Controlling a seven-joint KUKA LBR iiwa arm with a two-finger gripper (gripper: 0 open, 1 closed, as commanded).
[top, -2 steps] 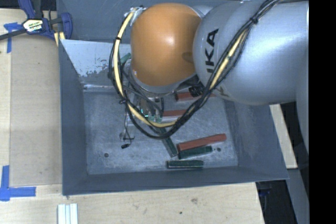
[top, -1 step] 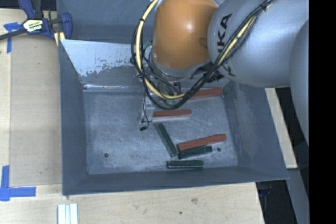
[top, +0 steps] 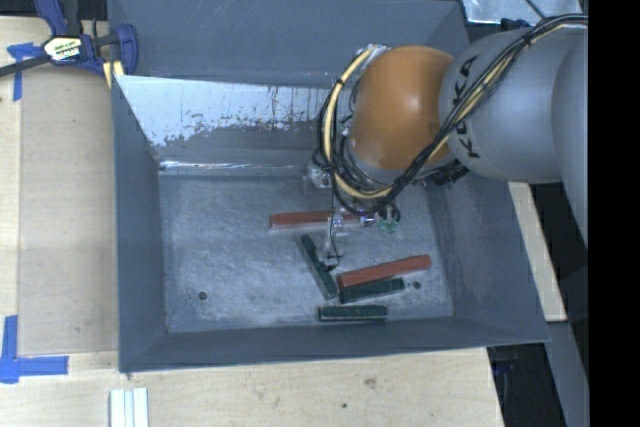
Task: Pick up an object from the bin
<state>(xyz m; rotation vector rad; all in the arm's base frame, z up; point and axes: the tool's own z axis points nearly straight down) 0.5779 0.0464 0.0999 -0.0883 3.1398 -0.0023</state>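
Note:
My gripper (top: 334, 237) hangs under the arm's orange cover, low over the middle of the bin floor. Its tip is just right of the middle of a dark green flat stick (top: 321, 266) that lies diagonally. A red-brown stick (top: 298, 220) lies just left of the gripper, its right end hidden under it. To the lower right lies a longer red stick (top: 386, 268), with another dark green stick (top: 373, 288) alongside it. Whether the gripper touches the diagonal stick I cannot tell.
A third dark green stick (top: 352, 313) lies along the bin's front wall. The arm and its cover hide the bin's back right part. The left half of the floor holds no loose things.

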